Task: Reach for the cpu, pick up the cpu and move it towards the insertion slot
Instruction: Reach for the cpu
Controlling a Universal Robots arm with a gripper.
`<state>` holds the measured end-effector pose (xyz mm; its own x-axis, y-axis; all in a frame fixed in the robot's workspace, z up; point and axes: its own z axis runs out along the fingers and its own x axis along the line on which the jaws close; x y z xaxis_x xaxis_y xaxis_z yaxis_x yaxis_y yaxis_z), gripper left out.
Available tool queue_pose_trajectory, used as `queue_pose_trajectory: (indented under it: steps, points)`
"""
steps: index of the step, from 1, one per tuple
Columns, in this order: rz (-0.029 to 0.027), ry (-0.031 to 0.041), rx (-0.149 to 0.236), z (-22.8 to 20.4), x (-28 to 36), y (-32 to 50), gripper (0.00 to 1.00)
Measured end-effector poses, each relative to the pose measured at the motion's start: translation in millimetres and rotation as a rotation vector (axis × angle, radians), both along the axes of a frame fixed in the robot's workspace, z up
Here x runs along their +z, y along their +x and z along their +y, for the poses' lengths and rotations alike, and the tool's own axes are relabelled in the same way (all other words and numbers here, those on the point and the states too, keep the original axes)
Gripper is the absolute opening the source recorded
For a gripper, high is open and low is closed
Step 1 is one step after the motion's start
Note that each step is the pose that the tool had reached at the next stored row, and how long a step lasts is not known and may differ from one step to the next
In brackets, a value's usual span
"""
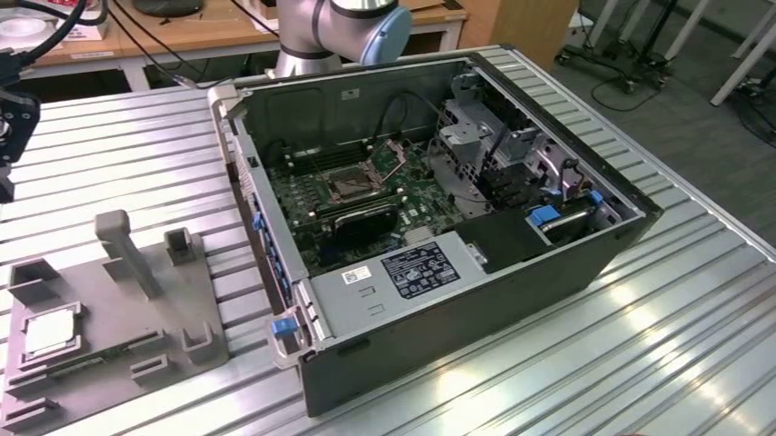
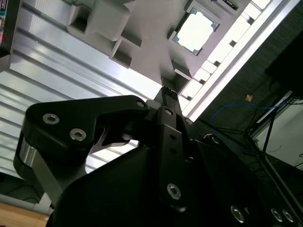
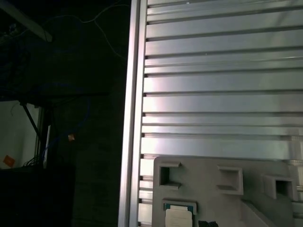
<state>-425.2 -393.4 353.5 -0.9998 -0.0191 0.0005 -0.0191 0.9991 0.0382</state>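
Observation:
The cpu (image 1: 51,334) is a silvery square chip lying flat in a recess of the grey plastic tray (image 1: 122,309) at the exterior view's lower left. It also shows in the second wrist view (image 2: 195,31) and in the first wrist view (image 3: 179,215), still seated in the tray (image 3: 213,182). My gripper (image 1: 10,136) hangs at the exterior view's far left edge, well above and behind the tray and apart from the cpu. In the second wrist view the gripper (image 2: 166,92) points towards the tray. The insertion slot (image 1: 352,188) sits on the motherboard inside the open computer case.
The open computer case (image 1: 485,300) lies on its side on the ribbed aluminium table (image 1: 679,309). Upright grey posts (image 1: 125,250) rise from the tray near the cpu. The table's edge (image 3: 135,113) runs close to the tray, with dark floor beyond.

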Motion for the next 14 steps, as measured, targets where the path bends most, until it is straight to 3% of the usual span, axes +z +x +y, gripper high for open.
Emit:
queue_pose_trajectory:
  steps: [14]
  points:
    - [0.0000,0.0000,0.000,0.0,0.0,-0.9,0.11]
